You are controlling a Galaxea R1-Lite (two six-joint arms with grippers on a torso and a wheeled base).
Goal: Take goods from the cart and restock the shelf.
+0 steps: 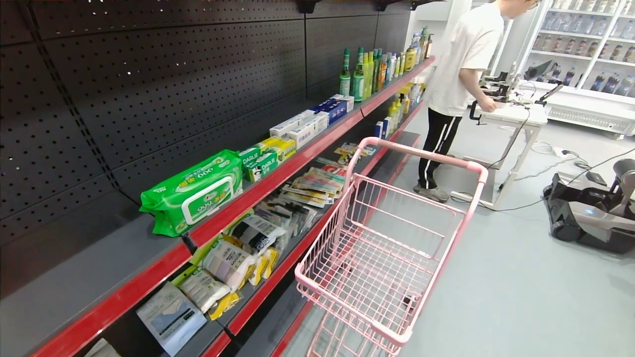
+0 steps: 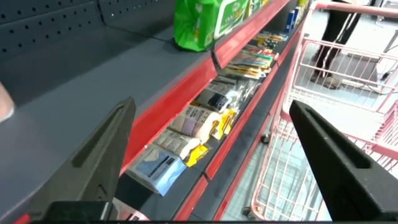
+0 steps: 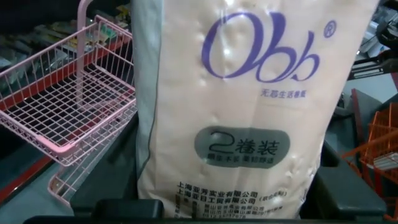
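A tall cream pack point(image 3: 249, 93) with a purple logo stands upright in my right gripper point(image 3: 230, 183), which is shut on it with dark fingers point(image 3: 115, 168) on either side. Beside it stands the pink wire cart point(image 3: 68, 93), whose basket point(image 1: 421, 154) holds no goods that I can see. My left gripper point(image 2: 211, 106) hangs open with nothing in it, just off the red front edge of the upper shelf point(image 2: 93, 81). A green wipes pack point(image 1: 193, 191) lies on that grey shelf board point(image 1: 99, 258), with bare board to its left.
Toothpaste boxes point(image 1: 270, 156), white and blue boxes and bottles point(image 1: 367, 72) run along the upper shelf. The lower shelf point(image 1: 233, 258) is crowded with packets. A person stands at a white table point(image 1: 516, 116) beyond the cart. A dark machine point(image 1: 590, 213) and cables lie on the floor.
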